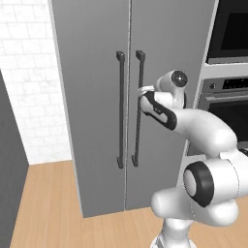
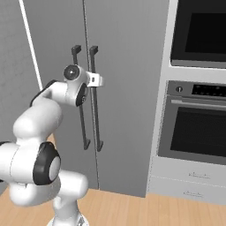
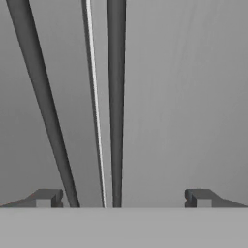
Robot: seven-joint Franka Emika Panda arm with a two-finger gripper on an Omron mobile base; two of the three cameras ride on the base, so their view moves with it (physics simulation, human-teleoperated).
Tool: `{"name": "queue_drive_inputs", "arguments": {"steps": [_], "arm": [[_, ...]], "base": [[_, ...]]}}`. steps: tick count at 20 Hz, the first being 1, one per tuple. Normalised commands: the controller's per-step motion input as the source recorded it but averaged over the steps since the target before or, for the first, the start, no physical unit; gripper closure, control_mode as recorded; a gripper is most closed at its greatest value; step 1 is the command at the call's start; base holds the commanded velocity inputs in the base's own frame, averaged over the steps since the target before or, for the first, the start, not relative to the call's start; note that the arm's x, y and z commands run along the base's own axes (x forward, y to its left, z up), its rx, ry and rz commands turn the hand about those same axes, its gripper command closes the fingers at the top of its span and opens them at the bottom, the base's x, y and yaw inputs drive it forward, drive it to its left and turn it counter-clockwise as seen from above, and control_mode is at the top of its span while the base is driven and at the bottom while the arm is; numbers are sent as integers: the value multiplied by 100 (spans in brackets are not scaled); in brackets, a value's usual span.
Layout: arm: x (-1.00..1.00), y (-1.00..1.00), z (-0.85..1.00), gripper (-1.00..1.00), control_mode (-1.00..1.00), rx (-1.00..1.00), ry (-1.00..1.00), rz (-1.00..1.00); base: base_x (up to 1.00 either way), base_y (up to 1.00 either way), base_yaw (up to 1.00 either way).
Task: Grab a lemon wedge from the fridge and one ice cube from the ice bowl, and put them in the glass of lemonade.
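White brick wall [image 1: 24, 72] far left, wood floor [image 1: 48, 203] below it. Next is the fridge [image 1: 92, 121], tall matte grey, both doors shut, seam running down the middle. Two long black vertical bar handles sit either side of that seam: left handle [image 1: 120, 109] and right handle [image 1: 138, 109]. The arm comes up from the lower right in the left base view, elbow bent, wrist level with the upper half of the handles. The gripper [image 1: 141, 92] is right at the right handle; from the right base view its white tip [image 2: 96, 80] overlaps that same bar [image 2: 94, 97], can't tell from either base view if it actually touches. Hand view looks straight at the door face: left handle [image 3: 41, 106] slants across the left side, door seam next to it, right handle [image 3: 115, 101] runs nearly straight up. Both bars fall between the two dark fingertips [image 3: 47, 197], which sit far apart at the bottom corners, so jaws are fully spread and nothing is clamped in them. Right of the fridge is a white cabinet column with a dark upper oven [image 2: 198, 31], a lower wall oven [image 2: 196, 128] with control strip, and two drawers [image 2: 190, 183] beneath. Fridge contents hidden behind the closed doors.
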Motion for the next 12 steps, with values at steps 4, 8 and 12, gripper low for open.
{"name": "queue_drive_inputs", "arguments": {"steps": [4,8,12], "arm": [[62,13,-24,-100,-100,0,0,0],[61,14,-22,-100,-100,0,0,0],[61,3,-16,-100,-100,0,0,0]], "base": [[0,0,0],[0,0,0],[0,0,0]]}}
